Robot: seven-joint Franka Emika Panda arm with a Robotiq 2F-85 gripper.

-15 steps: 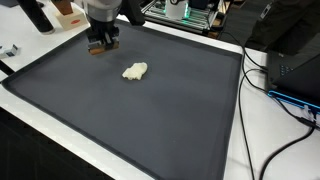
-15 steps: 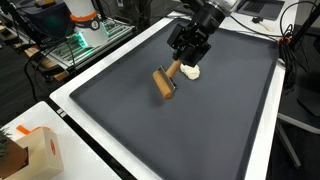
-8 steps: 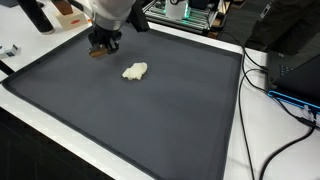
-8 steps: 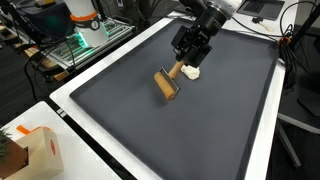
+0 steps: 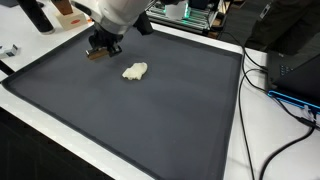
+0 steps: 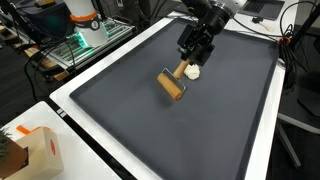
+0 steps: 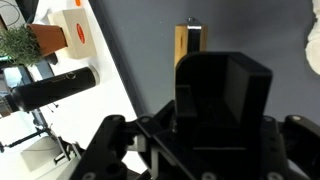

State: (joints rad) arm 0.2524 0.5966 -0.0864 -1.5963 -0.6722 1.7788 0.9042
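My gripper [image 6: 192,55] is shut on the handle of a wooden roller [image 6: 172,85], whose cylinder is held tilted above the dark grey mat [image 6: 130,120]. A lump of white dough [image 6: 192,72] lies right beside the roller's handle end. In an exterior view the gripper [image 5: 103,44] is at the mat's far left, with the roller [image 5: 96,53] under it and the dough [image 5: 134,71] a short way off. In the wrist view the roller [image 7: 190,45] sticks out past the dark gripper body, and the dough [image 7: 313,50] is at the right edge.
The mat [image 5: 150,120] sits on a white table top. A cardboard box [image 6: 40,150] and a plant stand off the mat's corner. A black cylinder [image 7: 50,90] and an orange-and-white box [image 7: 75,30] lie beside the mat. Cables [image 5: 285,100] run along one side.
The gripper has tilted and shifted slightly, lowering the roller a little towards the mat. The dough has not moved.
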